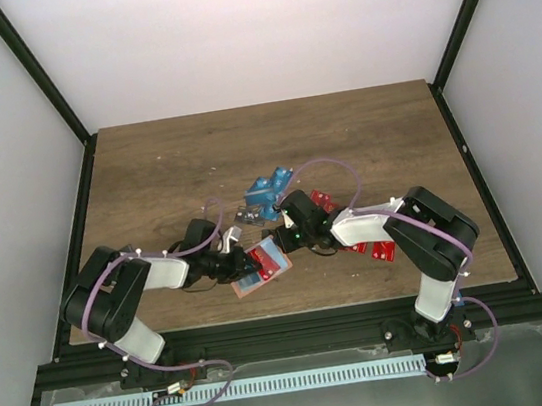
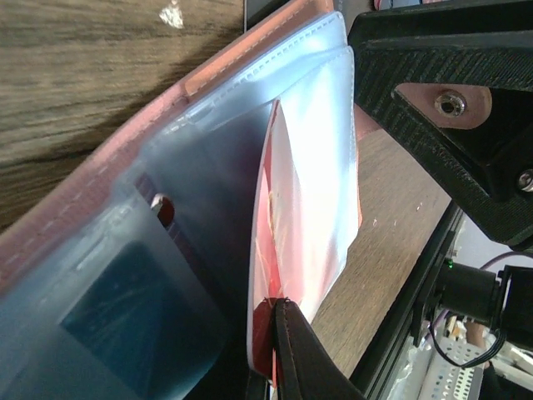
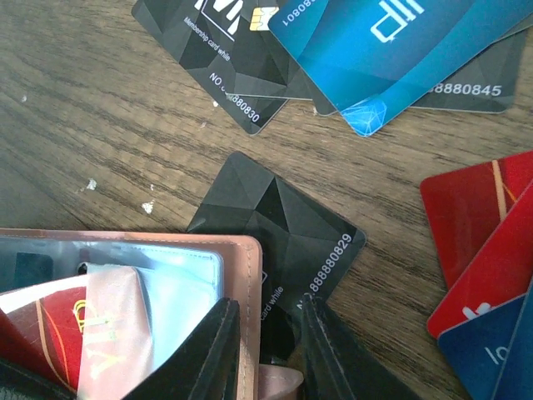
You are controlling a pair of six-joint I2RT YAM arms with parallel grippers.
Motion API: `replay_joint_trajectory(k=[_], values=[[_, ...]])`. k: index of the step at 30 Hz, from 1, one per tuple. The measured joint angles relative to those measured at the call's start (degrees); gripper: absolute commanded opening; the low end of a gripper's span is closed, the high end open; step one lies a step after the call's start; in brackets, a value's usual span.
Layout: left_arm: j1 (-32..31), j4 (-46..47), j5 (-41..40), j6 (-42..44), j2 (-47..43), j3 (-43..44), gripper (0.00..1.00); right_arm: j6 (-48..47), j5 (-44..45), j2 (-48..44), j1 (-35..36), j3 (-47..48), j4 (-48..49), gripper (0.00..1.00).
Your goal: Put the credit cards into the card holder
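Held a red card pinched in the left gripper, jaws fully closed, by a clear plastic sleeve. Saw only one dark, smooth finger in the left wrist view; lost the other behind the card. Found the glossy red card tucked in that sleeve just above the finger, blurred by milky plastic. Noted stitched seams and a tan leather-like cover further out. Made out a dark blue patch in a neighbouring pocket.

Had the right gripper part open around the holder's tan leather edge, one matte black finger on either side. Left of those fingers, made out frosted sleeves and the red card with gold lettering, cut off by the frame. Directly beneath and ahead of the fingertips, noted a black card, faceted in pattern, round-cornered, one corner hidden under the holder. Further ahead, found a fanned heap of black cards and blue cards, overlapping and cropped at the top. Off to the right, saw red cards overlapping a further blue card, half out of view. Found all of it resting on a wood-grain table flecked with pale specks.
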Motion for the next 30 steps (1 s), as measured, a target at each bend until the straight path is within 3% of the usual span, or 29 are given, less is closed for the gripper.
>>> replay_joint_trajectory(k=[30], values=[[1.6,-22.9,2.0,8.6,1.2,9.3,0.04,1.8,-1.7,2.3,0.4,-2.1,10.1,0.23]])
